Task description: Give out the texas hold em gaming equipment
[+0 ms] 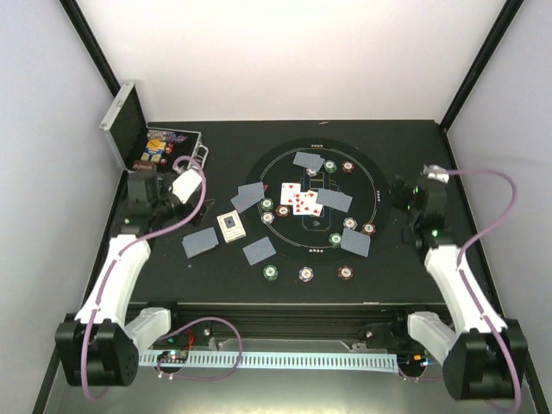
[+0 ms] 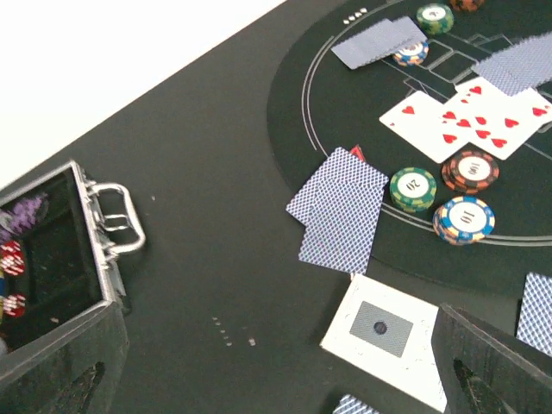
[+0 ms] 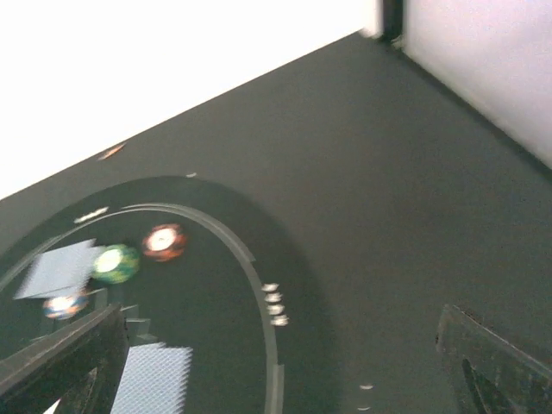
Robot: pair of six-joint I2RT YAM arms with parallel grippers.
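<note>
The left pincer (image 1: 145, 195) is wide and holds nothing, near the open case (image 1: 122, 119). The right pincer (image 1: 416, 203) is wide and holds nothing too, by the right side of the round mat (image 1: 366, 172). Cards (image 1: 302, 200) lie on the mat and beside it on the tabletop (image 1: 224, 142). 3 chips (image 1: 306, 274) sit in a row just in front of the mat, and more lie on it.

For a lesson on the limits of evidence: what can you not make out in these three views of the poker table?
- Top view: values on the round poker chips, too small to read.
- Left wrist view: contents of the silver metal hinged case, cut off by the left edge.
- Left wrist view: face-up white heart cards, overlapping one another.
- Right wrist view: markings on the green round chip, blurred.
</note>
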